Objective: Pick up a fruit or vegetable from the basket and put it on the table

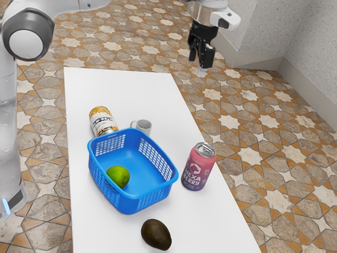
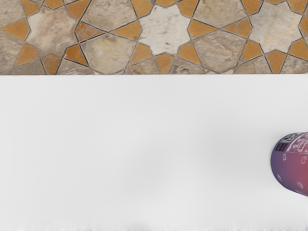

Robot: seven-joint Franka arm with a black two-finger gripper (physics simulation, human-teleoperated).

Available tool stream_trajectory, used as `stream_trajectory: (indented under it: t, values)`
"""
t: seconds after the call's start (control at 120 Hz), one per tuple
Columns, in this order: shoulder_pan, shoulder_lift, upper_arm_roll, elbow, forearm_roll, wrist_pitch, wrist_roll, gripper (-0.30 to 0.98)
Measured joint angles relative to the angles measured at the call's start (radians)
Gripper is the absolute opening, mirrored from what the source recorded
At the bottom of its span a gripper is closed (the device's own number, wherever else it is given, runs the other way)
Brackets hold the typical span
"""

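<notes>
From where I sit, the lime [image 1: 120, 176] is back toward the arm's base from my gripper [image 1: 201, 62], and well below it. It lies inside the blue basket [image 1: 138, 204], close to the wall on the exterior view's left, so I judge the coming move to be mostly a pull back toward the base, then a drop over the rim. The gripper hangs high, with its fingers spread and nothing between them that I can make out; I see them small and at a slant, so I can't swear to how wide they stand.

The lime looks nearly round, so its long axis should matter little. What matters more is that close wall: a finger going down on that side could catch the rim or jam against the plastic. I'd line the fingers up along the wall rather than across it.

The drink can [image 1: 198, 167] stands upright beside the basket on the exterior view's right, and the mug [image 1: 142, 126] is near another side, so I'd travel high. The avocado [image 1: 156, 234] is already out on the table [image 1: 100, 232]; the lime is the one to lift.
</notes>
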Motion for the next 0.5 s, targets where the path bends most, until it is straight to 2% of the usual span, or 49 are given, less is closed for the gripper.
stream_trajectory:
  t: [0.342,0.5]
  values:
    - [0.013,0.006,0.001,-0.002,-0.004,-0.038,0.035,0.68]
    - [-0.014,0.085,-0.021,-0.034,-0.030,-0.047,0.112,0.68]
